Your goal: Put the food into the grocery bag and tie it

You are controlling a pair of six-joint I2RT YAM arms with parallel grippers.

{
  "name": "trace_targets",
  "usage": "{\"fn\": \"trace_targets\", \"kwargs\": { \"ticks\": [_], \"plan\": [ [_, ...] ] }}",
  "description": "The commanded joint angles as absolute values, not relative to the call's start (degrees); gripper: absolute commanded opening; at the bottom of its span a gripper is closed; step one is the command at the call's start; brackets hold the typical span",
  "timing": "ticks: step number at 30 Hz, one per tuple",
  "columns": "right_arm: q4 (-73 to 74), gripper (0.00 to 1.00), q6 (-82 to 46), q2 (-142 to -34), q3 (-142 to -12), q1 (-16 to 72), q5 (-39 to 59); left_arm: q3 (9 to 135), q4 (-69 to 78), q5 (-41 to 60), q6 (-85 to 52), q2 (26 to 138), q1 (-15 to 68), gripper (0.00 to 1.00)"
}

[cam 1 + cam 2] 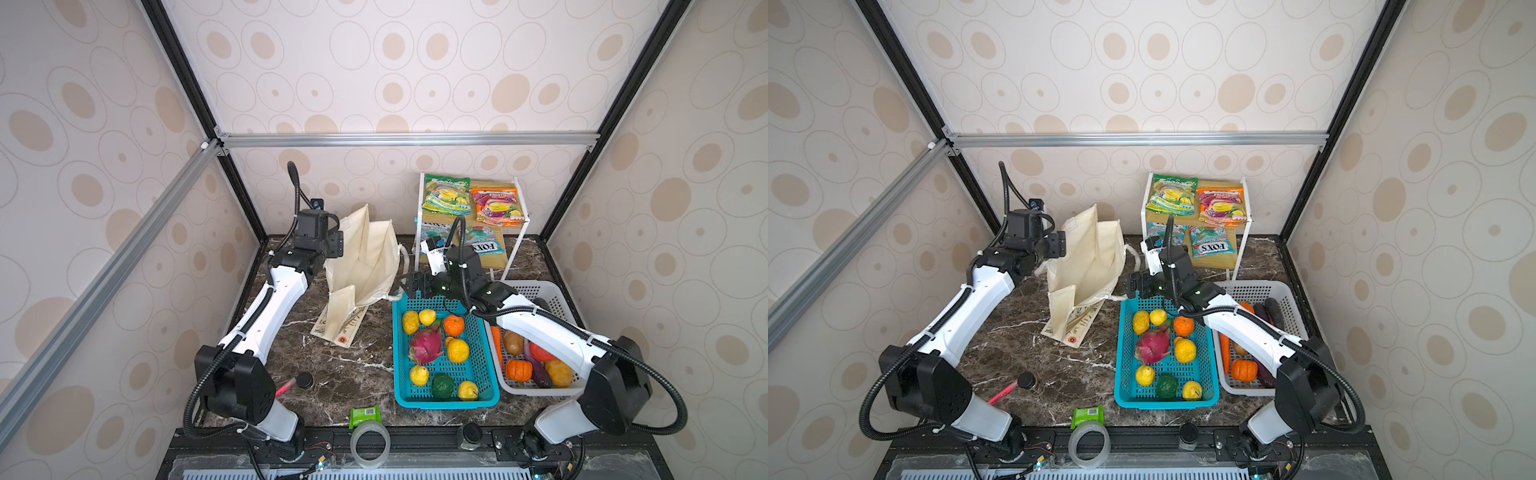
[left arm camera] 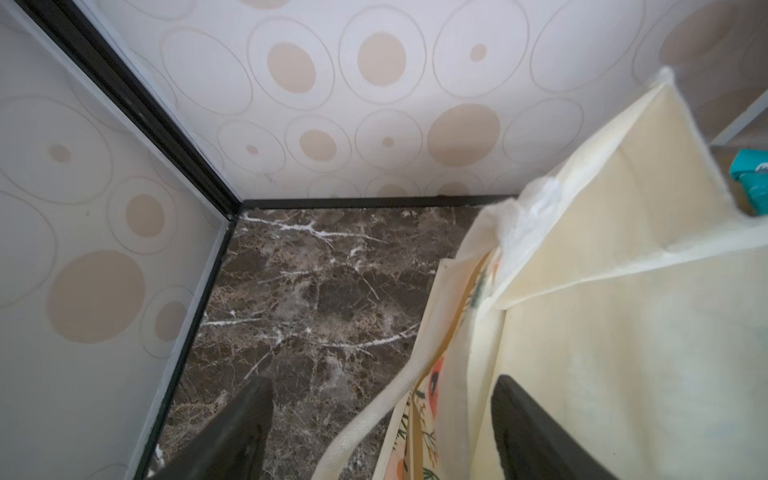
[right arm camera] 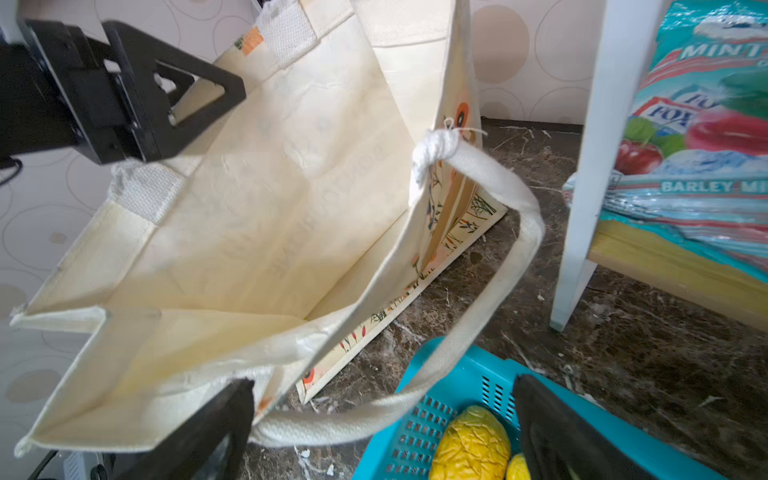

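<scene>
Marble tabletop (image 1: 332, 365) carries grocery bag (image 1: 365, 257), printed front mostly hidden, standing open.

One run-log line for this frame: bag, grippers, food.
grocery bag: standing, mouth open | left gripper: open at its rim | right gripper: open near rope handle | food: none bagged

Carrot (image 1: 496, 345) perhaps half behind right arm (image 1: 540, 328)
</scene>
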State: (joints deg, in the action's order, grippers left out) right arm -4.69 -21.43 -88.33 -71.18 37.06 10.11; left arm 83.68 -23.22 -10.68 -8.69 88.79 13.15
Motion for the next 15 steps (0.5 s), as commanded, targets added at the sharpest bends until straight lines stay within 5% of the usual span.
{"fn": "trace_targets", "kwargs": {
  "ticks": [1,4,9,12,15],
  "plan": [
    [-9.2,1.0,-24.7,-90.9,-74.8,38.2,7.5,82.2,-21.6,-5.8,-6.6,89.0,13.2,0.49],
    [-10.6,1.0,-26.4,-92.9,-76.7,39.2,5.9,80.3,-21.6,-5.0,-7.9,88.3,13.2,0.16],
    [-13.3,1.0,-29.6,-97.6,-81.0,41.4,2.8,77.3,-21.9,-4.4,-10.6,85.0,13.2,0.0],
    [-14.6,0.97,-30.7,-100.0,-83.6,42.5,1.9,75.7,-23.2,-3.2,-12.8,82.9,13.2,0.0],
    [-13.8,0.9,-30.8,-101.5,-84.7,43.6,2.1,72.5,-19.7,-2.1,-13.2,80.5,13.2,0.39]
  ]
}}
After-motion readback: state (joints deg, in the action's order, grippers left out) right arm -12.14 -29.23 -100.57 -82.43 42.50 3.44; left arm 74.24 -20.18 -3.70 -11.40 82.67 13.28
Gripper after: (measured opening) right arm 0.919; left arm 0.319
